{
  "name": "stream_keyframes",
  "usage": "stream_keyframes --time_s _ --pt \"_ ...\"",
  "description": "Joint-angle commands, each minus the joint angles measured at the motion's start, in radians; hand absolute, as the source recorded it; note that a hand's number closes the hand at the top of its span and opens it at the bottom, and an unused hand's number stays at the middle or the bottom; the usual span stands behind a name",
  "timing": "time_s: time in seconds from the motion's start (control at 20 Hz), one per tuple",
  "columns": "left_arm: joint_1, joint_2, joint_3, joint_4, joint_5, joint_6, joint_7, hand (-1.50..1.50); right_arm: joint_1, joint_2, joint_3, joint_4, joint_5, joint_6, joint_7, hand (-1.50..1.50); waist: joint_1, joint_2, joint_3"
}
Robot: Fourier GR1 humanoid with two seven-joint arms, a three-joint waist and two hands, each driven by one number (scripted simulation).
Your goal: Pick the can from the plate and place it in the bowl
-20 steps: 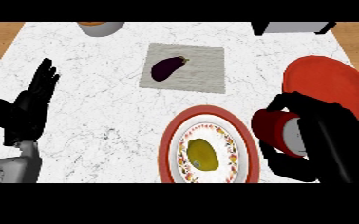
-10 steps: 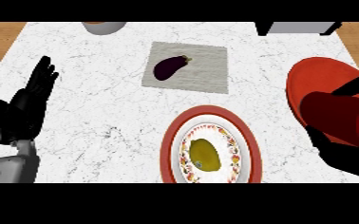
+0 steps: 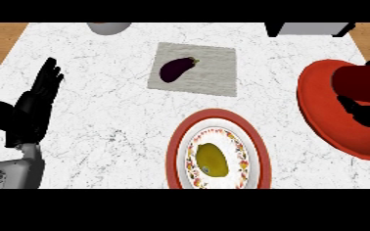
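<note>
A dark red can point(image 3: 352, 80) shows at the right edge, over the inside of the big red bowl point(image 3: 318, 103). Only a black piece of my right hand point(image 3: 356, 111) shows there, touching the can's lower side; the rest is cut off by the edge. The red-rimmed patterned plate point(image 3: 178, 147) lies at the lower middle, with only a yellow fruit point(image 3: 212, 158) on it. My left hand point(image 3: 33, 108) rests open at the far left, fingers pointing up, away from everything.
A purple eggplant point(image 3: 177, 68) lies on a grey mat point(image 3: 217, 78) at the upper middle. At the counter's back edge stand a grey cup point(image 3: 108, 28) and a grey box point(image 3: 311, 28). White marble lies bare between the plate and my left hand.
My right hand has carried the can from beside the plate rightward over the red bowl, and it now sits mostly outside the view. My left hand has stayed put.
</note>
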Motion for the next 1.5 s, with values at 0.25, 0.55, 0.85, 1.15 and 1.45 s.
stream_keyframes --time_s 0.25,0.55,0.85,1.15,1.45 --pt "0.018 -0.006 -0.003 -0.070 -0.001 -0.021 0.069 0.00 -0.153 -0.026 -0.043 0.518 0.062 -0.168 -0.308 1.50 0.015 0.001 0.000" --pt "-0.006 -0.026 -0.025 -0.031 -0.031 -0.014 0.024 0.00 -0.148 -0.147 -0.015 0.735 0.165 -0.068 -0.252 1.50 0.024 0.006 0.000" --pt "0.014 -0.049 -0.018 -0.037 -0.033 -0.005 0.026 0.00 -0.270 -0.130 -0.041 1.053 0.095 -0.065 -0.466 -1.50 0.015 0.002 0.000" --pt "-0.019 -0.037 -0.003 -0.019 -0.035 -0.004 0.036 0.00 -0.281 -0.113 -0.228 1.136 -0.128 -0.027 -0.641 -1.50 0.001 -0.001 0.002" --pt "-0.021 -0.022 0.025 0.009 -0.037 0.005 0.025 0.00 -0.354 -0.136 -0.484 1.188 -0.413 0.069 -0.633 -1.50 -0.018 -0.003 0.002"
